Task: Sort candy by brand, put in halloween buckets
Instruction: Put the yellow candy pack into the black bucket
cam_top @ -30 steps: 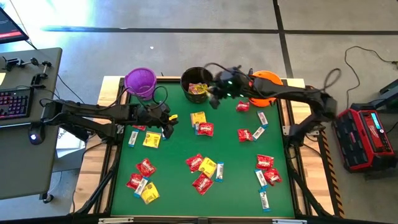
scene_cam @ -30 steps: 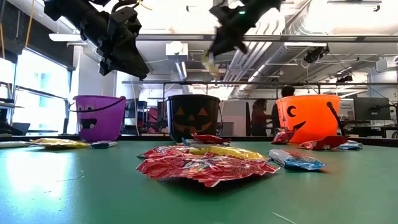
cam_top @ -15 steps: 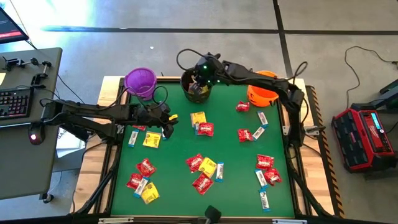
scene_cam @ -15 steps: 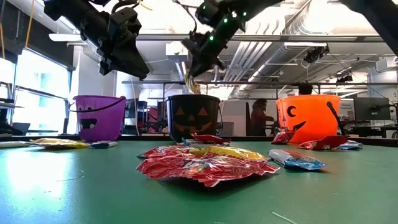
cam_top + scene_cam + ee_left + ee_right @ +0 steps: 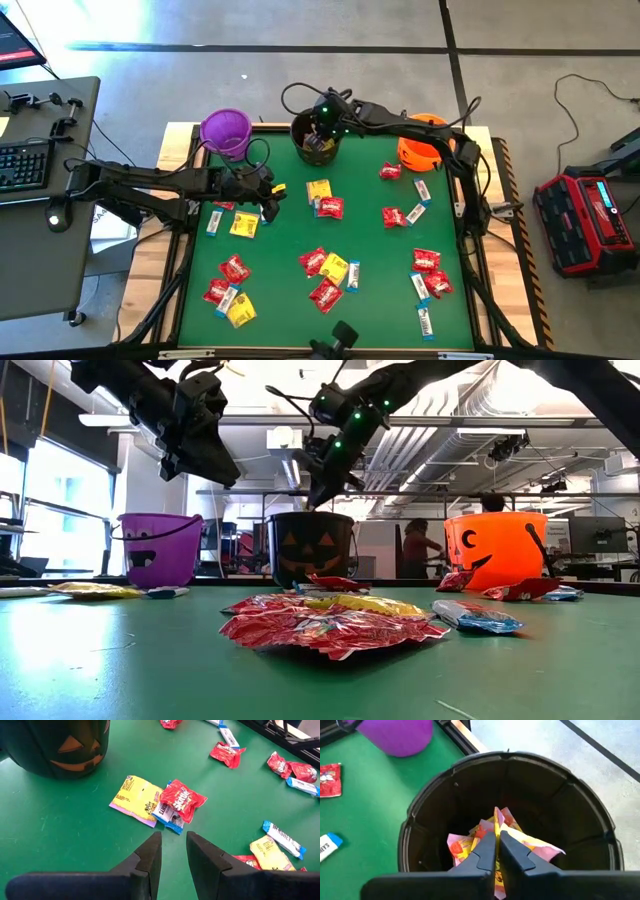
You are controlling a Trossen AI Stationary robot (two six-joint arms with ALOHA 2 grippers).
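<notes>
Three buckets stand along the table's far edge: purple (image 5: 226, 130), black (image 5: 312, 138), orange (image 5: 425, 142). Red, yellow and white-and-blue candy lies scattered on the green tabletop (image 5: 290, 235). My right gripper (image 5: 496, 836) hangs over the black bucket's mouth (image 5: 510, 765), shut on a yellow packet. More yellow packets (image 5: 470, 842) lie on the bucket's bottom. My left gripper (image 5: 174, 845) hovers open above the table's left part (image 5: 268, 196), short of a yellow packet (image 5: 136, 794) and a red packet (image 5: 182, 800), and holds nothing. My right gripper pinches a yellow packet between its two fingers, and only the packet's thin edge (image 5: 496, 820) shows between them. The fingers point down from above into the black bucket's mouth. The packet is clear of the table, inside the bucket's rim.
Candy clusters lie mid-table (image 5: 322, 198), at the near left (image 5: 228, 290), near centre (image 5: 330, 272) and right (image 5: 428, 275). Wooden rails frame the table (image 5: 478, 250). A keyboard desk (image 5: 30, 160) stands to the left. People stand in the room behind (image 5: 412, 550).
My right gripper has carried the yellow packet from above the black bucket's right edge toward the table's left and down, and now stands over the black bucket's mouth. My left gripper has kept still.
</notes>
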